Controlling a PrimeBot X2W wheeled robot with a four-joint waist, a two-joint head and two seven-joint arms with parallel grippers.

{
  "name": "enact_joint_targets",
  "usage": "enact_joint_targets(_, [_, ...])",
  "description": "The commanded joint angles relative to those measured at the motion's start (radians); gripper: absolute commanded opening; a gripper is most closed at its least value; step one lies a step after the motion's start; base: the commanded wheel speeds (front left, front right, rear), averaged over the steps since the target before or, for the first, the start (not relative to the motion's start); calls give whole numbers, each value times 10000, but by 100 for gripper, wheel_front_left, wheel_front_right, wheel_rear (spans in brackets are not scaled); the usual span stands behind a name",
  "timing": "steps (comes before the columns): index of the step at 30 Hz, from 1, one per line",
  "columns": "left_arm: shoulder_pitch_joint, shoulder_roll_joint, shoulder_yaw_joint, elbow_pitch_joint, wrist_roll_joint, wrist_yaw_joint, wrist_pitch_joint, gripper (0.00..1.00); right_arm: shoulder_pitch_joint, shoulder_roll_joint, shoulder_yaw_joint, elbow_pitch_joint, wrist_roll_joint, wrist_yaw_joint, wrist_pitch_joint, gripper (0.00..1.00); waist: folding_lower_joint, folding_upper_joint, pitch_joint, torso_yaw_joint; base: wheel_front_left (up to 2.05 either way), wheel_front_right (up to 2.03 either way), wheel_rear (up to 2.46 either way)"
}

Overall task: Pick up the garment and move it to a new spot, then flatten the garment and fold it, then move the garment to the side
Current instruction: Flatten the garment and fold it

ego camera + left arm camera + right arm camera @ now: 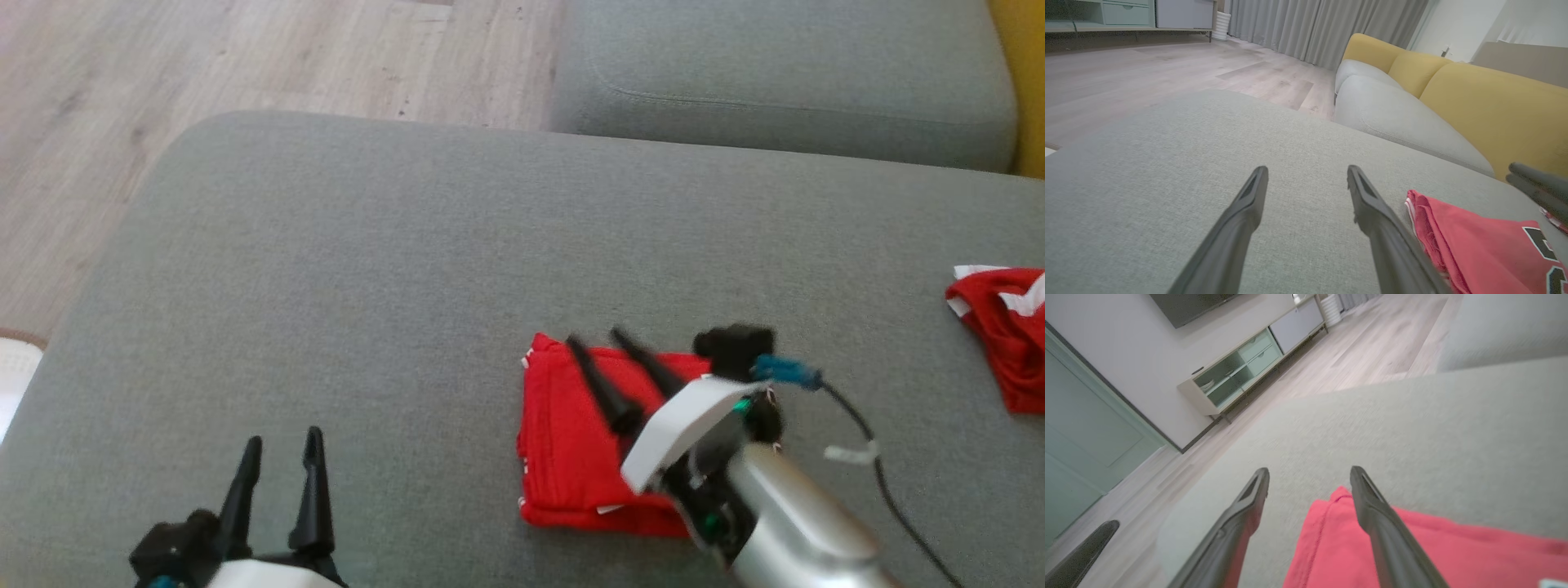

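The garment (571,441) is red and folded into a compact rectangle on the grey cushion (392,261). My right gripper (596,339) hovers over it with its fingers spread and nothing between them; the right wrist view has the garment (1339,547) under and beside the open right gripper (1308,475). Low at the left, my left gripper (282,441) stands open over bare cushion, apart from the garment. From the left wrist view the garment (1474,241) lies to the right of the open left gripper (1306,173), with black lettering on it.
A second red and white cloth (1008,327) lies at the cushion's right edge. A further grey seat cushion (775,73) sits behind, with yellow backrests (1494,106). Wooden floor (204,57) lies beyond the cushion's left edge. A black cable (878,457) trails from my right wrist.
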Motion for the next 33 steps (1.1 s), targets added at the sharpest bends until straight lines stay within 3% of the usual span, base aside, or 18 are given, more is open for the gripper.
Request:
enact_joint_targets(1, [-652,-23,214,-318,152,-46,-139,100,-623,24,-389,-191,-738,65,-436,100,0,0,-31,-120,0,0,0])
enact_joint_targets(6, [-941,-143,50,-248,280,-100,-147,100,-417,24,-2103,-275,-2676,65,-1030,100,0,0,-86,-371,0,0,0])
enact_joint_targets(12, [-1262,-306,-44,-84,391,-38,-142,100,744,24,-4140,-1325,-4859,65,-1191,100,0,0,-253,-703,0,0,0])
enact_joint_targets(15, [-1278,-354,-37,-4,369,-45,-157,100,1279,24,-4682,-1784,-5429,65,-1156,100,0,0,-316,-795,0,0,0])
enact_joint_targets(21, [-976,-463,-33,307,345,-83,-234,100,2957,24,-5728,-2875,-5871,65,-1199,100,0,0,-519,-967,0,0,0])
enact_joint_targets(33, [-188,-465,118,465,397,-175,-326,100,4374,24,-5802,-3766,-5658,65,-1346,100,0,0,-740,-1179,0,0,0])
